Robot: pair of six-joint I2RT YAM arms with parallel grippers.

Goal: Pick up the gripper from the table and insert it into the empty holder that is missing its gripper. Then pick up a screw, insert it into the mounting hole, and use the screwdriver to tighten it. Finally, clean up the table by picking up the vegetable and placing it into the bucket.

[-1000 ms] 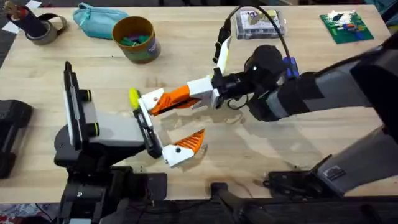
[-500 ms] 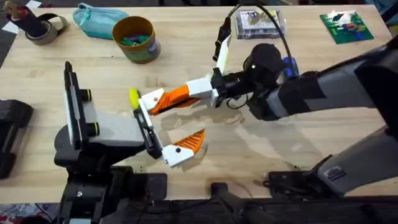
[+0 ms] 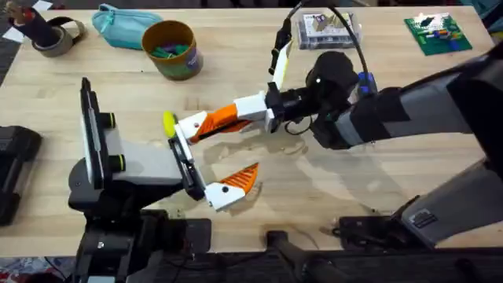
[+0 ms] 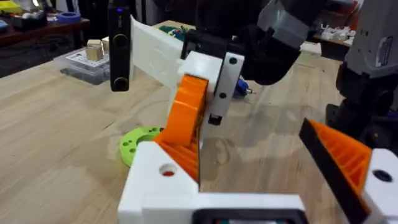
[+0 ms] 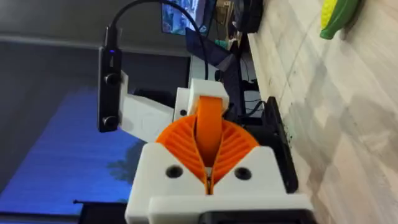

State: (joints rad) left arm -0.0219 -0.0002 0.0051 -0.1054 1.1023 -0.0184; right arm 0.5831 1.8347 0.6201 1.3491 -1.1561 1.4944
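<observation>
My right gripper [image 3: 229,118] is shut on the orange wedge of the gripper [image 3: 206,124], pads clamped on both sides [image 5: 210,155]. The gripper's white base [image 4: 163,183] sits against the far end of the holder [image 3: 185,163], the black bar fronting my left arm. The twin finger [image 3: 233,185] is mounted at the bar's near end, so my left gripper [image 4: 267,171] stands open. The yellow-green disc with holes lies on the table just past the bar. The mustard bucket [image 3: 171,49] stands at the back. The blue screwdriver [image 3: 364,80] peeks out behind the right arm.
A teal pouch [image 3: 119,23] and a tape roll [image 3: 56,36] lie at the back left. A clear plastic box [image 3: 326,28] and a green board [image 3: 437,33] sit at the back right. A black cable [image 3: 346,31] loops over the right wrist.
My right gripper has shifted slightly toward the table's far side, tilting the held piece a little. The left arm has not moved.
</observation>
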